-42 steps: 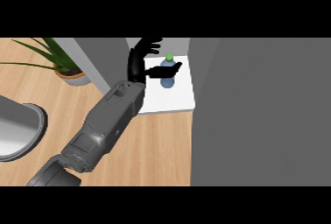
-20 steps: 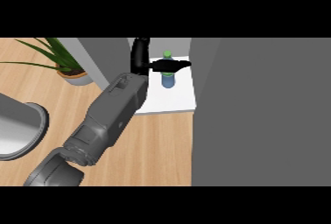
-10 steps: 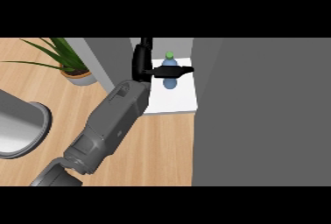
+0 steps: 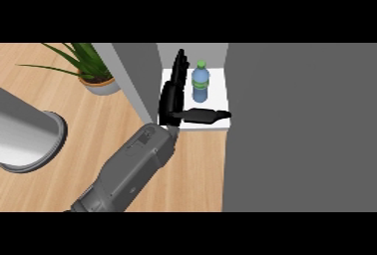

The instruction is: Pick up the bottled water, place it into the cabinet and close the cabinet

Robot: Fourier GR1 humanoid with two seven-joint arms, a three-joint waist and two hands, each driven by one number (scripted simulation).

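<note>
Bottled water [image 4: 200, 82] stands upright on the white shelf [image 4: 221, 107] inside the cabinet [image 4: 140, 74], near the back. Left hand [image 4: 171, 99] is just beside the bottle's left side, fingers [image 4: 177, 69] straight and pressed together, pointing inward, thumb [image 4: 208, 115] stuck out right in front of the bottle, holding nothing. Grey cabinet door [image 4: 294, 129] fills the right. Potted plant [image 4: 92, 74] sits on the floor at left.

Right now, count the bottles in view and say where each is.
1. The bottled water stands upright on the white cabinet shelf, just right of the fingers of the open left hand. The grey panel at right may hide more.
</note>
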